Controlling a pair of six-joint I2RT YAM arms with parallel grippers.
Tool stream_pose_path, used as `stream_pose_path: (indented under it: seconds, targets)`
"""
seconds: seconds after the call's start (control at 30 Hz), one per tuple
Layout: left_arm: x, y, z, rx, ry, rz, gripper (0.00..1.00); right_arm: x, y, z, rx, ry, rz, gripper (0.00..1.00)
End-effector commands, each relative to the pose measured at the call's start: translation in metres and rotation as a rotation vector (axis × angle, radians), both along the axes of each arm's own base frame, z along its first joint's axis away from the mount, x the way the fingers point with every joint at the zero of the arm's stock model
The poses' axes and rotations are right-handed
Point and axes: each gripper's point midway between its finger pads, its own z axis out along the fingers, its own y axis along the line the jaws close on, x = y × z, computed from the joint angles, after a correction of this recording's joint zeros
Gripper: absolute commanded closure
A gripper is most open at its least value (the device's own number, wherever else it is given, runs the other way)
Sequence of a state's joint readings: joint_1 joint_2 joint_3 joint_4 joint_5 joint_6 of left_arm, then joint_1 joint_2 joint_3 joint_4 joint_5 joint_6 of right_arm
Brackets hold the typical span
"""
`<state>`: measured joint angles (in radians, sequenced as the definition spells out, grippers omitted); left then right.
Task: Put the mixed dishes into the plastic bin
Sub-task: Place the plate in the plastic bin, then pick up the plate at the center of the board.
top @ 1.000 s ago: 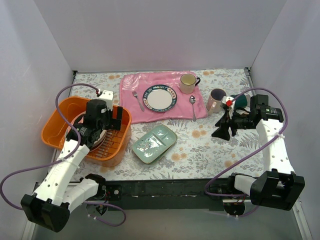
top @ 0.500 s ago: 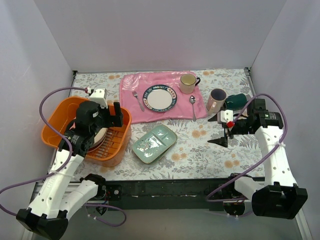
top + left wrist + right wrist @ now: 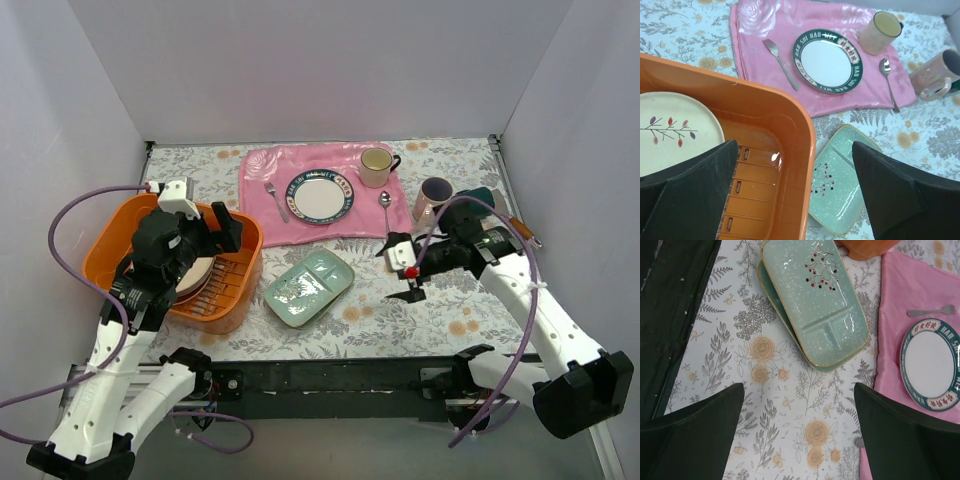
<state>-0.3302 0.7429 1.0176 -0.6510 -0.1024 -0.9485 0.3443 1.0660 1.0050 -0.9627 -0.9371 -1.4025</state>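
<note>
Overhead and wrist views of a floral-patterned bench with two robot arms at its near edge. The orange plastic bin sits by the left edge, toward the near side. Inside it lie stacked plates, the top one a cream plate painted with a thin branch; the left arm hides part of the stack from above. The left gripper hangs over the bin's right wall, its pincer released and spread wide, grasping nothing.

Just right of the bin, around the middle of the bench and closer to the near edge, lies the pale green divided tray, flat and turned diagonally. The right gripper hovers just right of the tray without touching it, its pincer also released and empty.

A pink mug stands toward the right edge, with a dark green mug just beside it, partly hidden by the right arm. A pink cloth mat lies at the middle of the far edge, holding a white plate with a dark patterned rim, a cream-yellow mug, a fork and a spoon.
</note>
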Motion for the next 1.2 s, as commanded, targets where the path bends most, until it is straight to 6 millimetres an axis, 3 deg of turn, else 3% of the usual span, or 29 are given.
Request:
stream_pose_path:
  seconds: [0.0,0.1,0.4,0.47,0.57,0.73,0.9,1.0,1.17]
  targets:
    - [-0.011,0.002,0.035,-0.074,-0.082,0.012,0.02,0.031,0.027,-0.018,-0.145,-0.116,-0.045,0.01]
    - [-0.017,0.004,0.039,-0.091,-0.091,0.02,0.02,0.034,0.052,-0.028,-0.205,-0.188,-0.017,0.02]
    - [-0.038,0.014,0.041,-0.137,-0.097,0.06,0.02,0.013,0.119,-0.071,-0.306,-0.352,0.124,0.02]
    - [-0.042,0.016,0.037,-0.146,-0.085,0.069,0.02,0.013,0.14,-0.065,-0.265,-0.382,0.128,0.03]
    - [-0.049,0.019,0.038,-0.164,-0.088,0.081,0.02,0.014,0.161,-0.071,-0.259,-0.367,0.136,0.11]
    - [-0.057,0.026,0.039,-0.177,-0.102,0.108,0.02,0.003,0.169,-0.098,-0.304,-0.344,0.185,0.32]
    - [-0.06,0.031,0.039,-0.171,-0.109,0.13,0.02,-0.007,0.163,-0.117,-0.344,-0.325,0.221,0.52]
    - [-0.059,0.032,0.039,-0.17,-0.11,0.133,0.02,-0.009,0.16,-0.124,-0.357,-0.325,0.224,0.59]
    - [-0.058,0.031,0.039,-0.169,-0.106,0.132,0.02,-0.011,0.158,-0.131,-0.372,-0.319,0.231,0.61]
